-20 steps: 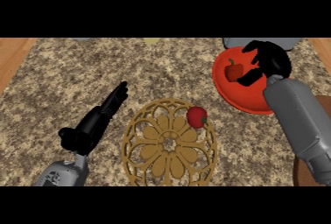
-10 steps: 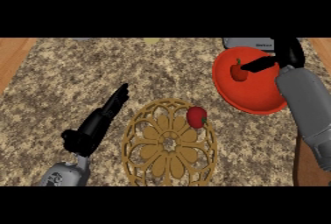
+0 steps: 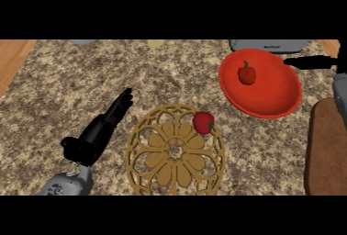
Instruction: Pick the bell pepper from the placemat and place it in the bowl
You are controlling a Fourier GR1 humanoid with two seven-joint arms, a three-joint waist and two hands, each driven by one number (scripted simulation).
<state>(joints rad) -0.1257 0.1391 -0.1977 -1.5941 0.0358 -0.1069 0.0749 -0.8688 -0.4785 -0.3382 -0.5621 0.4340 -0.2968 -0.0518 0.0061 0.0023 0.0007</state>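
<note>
Near edge of worktop: left hand lies w/ fingers straight and together, pointing toward the far side, holding nothing, just left of the placemat. Placemat is a round tan openwork piece at the near-centre. On its far-right rim sits a red bell pepper, untouched, no hand near it.

Farther out, toward the far-right corner: red bowl, and inside it, on its far-left part, a second red pepper w/ stem up. Right hand shows at the right edge just past the bowl's far rim; fingers look straight, empty, clear of the pepper.

Judgement: one pepper is in the bowl, so the place step looks done; the one on the mat is left if it counts.
</note>
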